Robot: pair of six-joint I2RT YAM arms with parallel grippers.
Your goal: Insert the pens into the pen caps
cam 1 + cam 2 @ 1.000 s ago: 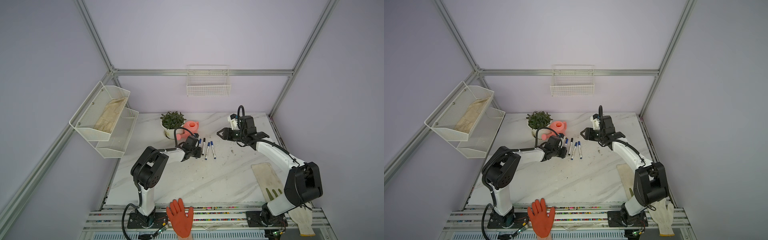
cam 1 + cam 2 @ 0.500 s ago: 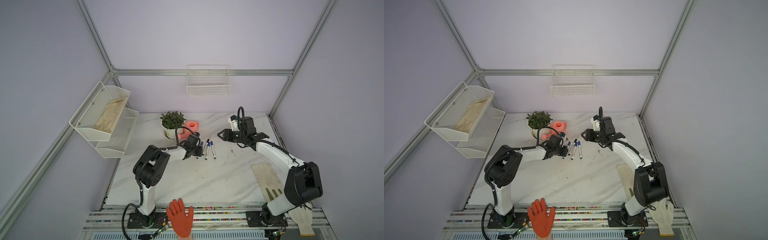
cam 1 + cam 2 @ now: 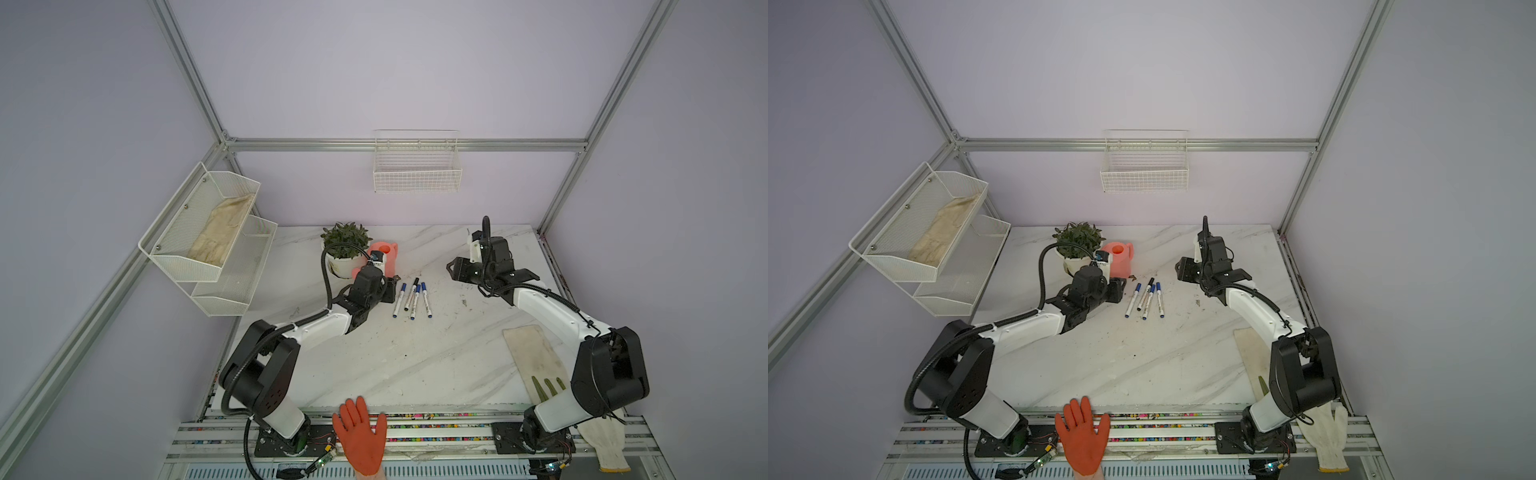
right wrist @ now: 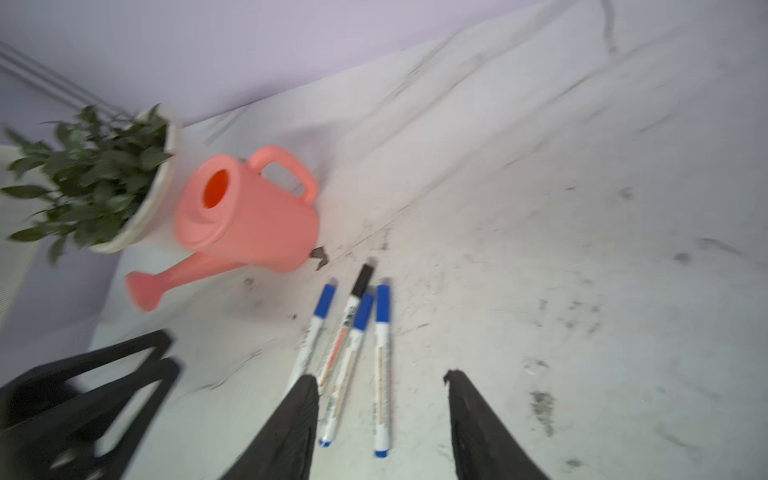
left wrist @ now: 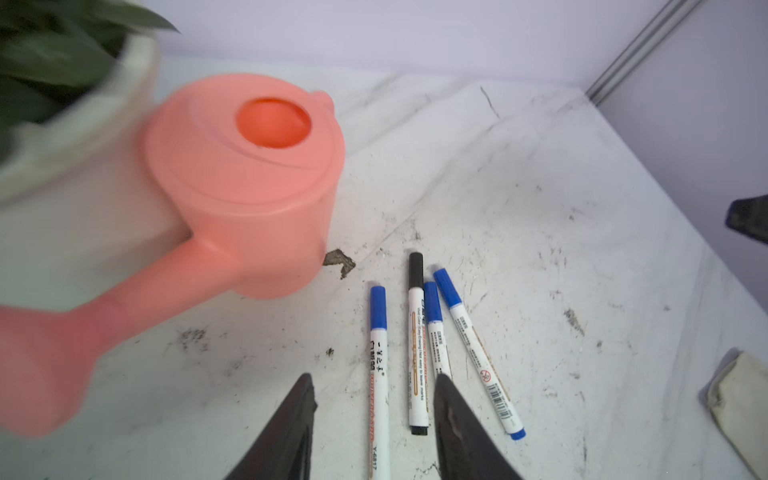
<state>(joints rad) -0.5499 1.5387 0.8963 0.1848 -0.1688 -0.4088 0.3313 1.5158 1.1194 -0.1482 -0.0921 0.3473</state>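
Just beside the pink plastic watering can (image 5: 249, 187), on the side away from its spout, four slim white marker pens (image 5: 417, 357) lie flat on the white marble-patterned table (image 3: 395, 357), close together and almost parallel. Every pen already wears one of the short plastic caps (image 5: 378, 307), three blue and one black, and the capped ends are the ends nearer to the can. The left gripper (image 5: 374, 384) is well above the pen closest to the can. Its black jaws are spread, so it grips nothing. The right gripper (image 4: 379, 376) hovers on the far side of the pens from the can, jaws also apart and empty. On the can's other side, just beside it, stands a small green plant in a white pot (image 3: 345, 245).
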